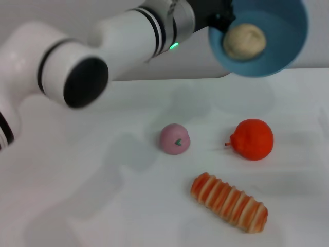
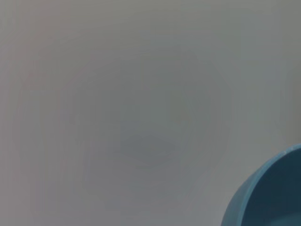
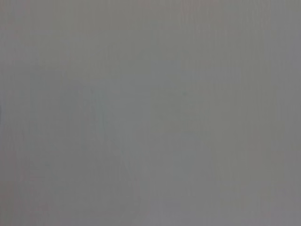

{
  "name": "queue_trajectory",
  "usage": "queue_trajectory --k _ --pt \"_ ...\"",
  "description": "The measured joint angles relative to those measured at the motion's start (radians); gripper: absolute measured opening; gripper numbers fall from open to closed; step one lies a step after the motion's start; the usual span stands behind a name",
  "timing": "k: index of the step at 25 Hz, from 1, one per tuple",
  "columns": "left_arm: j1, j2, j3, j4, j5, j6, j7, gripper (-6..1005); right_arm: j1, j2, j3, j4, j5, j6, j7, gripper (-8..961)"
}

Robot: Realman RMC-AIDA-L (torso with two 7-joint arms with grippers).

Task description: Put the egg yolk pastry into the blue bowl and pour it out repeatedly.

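The left gripper (image 1: 218, 23), at the blue bowl's (image 1: 288, 49) rim, is mostly hidden, so its grip cannot be told. The bowl is raised above the desk (image 1: 77, 206) and tilted toward the camera, with the egg yolk pastry (image 1: 244, 41) inside. The left arm (image 1: 128, 36) reaches across from the left.

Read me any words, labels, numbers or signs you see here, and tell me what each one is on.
No readable words, brands or numbers anywhere.
Only sign: a small green heart-like mark on the pink bun.
The blue bowl, egg yolk pastry, orange fruit and striped bread are unmarked.
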Motion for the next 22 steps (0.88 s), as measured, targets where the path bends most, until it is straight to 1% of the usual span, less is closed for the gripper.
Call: queue_trajectory --k 4,5,6,9,17,20,22 --pt "0.015 -0.003 0.095 0.049 -0.004 0.219 -0.006 -1 -0.001 0.001 0.000 0.002 0.000 -0.010 0.000 612" --pt "0.015 -0.003 0.100 0.052 -0.004 0.227 -0.005 -1 -0.001 0.001 0.000 0.006 0.000 -0.011 0.000 612" --pt "0.016 -0.003 0.119 0.065 -0.003 0.262 -0.002 -1 -0.001 0.001 0.000 0.009 0.000 -0.013 0.000 612" --pt "0.009 -0.003 0.127 0.070 0.002 0.272 0.011 -1 0.000 0.000 0.000 0.022 0.000 -0.022 0.000 612" --pt "0.004 -0.004 0.077 0.044 0.002 0.237 0.151 -1 -0.005 0.000 0.000 0.025 0.000 -0.034 0.000 612" --pt "0.002 -0.004 0.082 0.044 0.001 0.241 0.158 -1 -0.007 -0.001 0.003 0.025 0.000 -0.034 0.000 612" --pt "0.008 -0.005 0.123 0.047 0.003 0.301 0.216 -1 -0.007 -0.001 0.007 0.026 0.000 -0.035 0.000 612"
